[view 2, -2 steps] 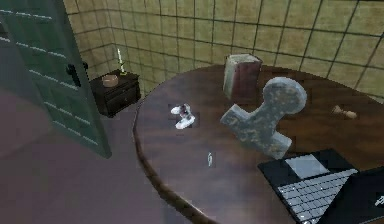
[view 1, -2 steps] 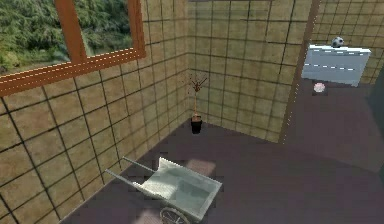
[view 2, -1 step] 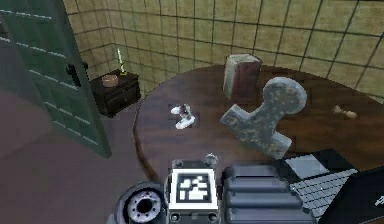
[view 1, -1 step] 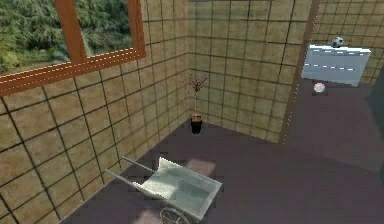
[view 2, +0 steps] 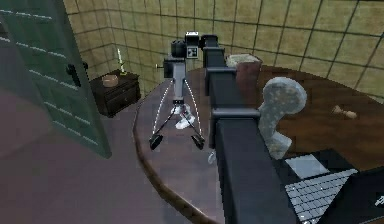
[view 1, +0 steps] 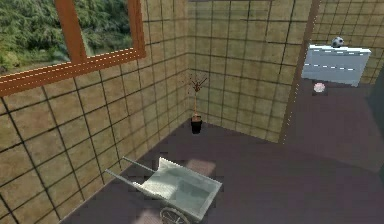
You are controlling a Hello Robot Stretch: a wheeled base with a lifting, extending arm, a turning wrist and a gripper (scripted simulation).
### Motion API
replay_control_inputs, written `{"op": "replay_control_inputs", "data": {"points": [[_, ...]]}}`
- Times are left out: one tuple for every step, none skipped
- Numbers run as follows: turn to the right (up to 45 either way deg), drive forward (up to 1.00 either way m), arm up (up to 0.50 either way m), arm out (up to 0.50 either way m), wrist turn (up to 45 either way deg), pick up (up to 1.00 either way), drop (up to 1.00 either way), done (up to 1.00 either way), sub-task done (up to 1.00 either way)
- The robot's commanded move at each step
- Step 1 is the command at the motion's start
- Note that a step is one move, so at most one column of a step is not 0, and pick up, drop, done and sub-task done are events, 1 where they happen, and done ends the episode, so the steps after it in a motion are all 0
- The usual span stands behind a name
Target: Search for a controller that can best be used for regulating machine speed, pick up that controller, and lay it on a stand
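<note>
Round table [view 2: 322,92] in a tiled room.
Gripper [view 2: 178,130] near the table's edge; whether it grasps anything cannot be told.

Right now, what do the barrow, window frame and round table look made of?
Barrow: probably metal, pale grey with a dull sheen. Window frame: looks like wood, orange-brown, matte. Table: seemingly wood, dark brown, smooth top.

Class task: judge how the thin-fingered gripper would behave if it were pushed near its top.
The gripper would probably stay in place rather than tip, since it is fixed to the robot's arm. It looks stiff, not floppy. Its fingers seem to be slender rods.
</note>
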Motion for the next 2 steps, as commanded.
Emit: {"op": "replay_control_inputs", "data": {"points": [[0.0, 0.00, 0.00, 0.00, 45.0, 0.00, 0.00, 0.00, 0.00], [0.0, 0.00, 0.00, 0.00, 45.0, 0.00, 0.00, 0.00, 0.00]]}}
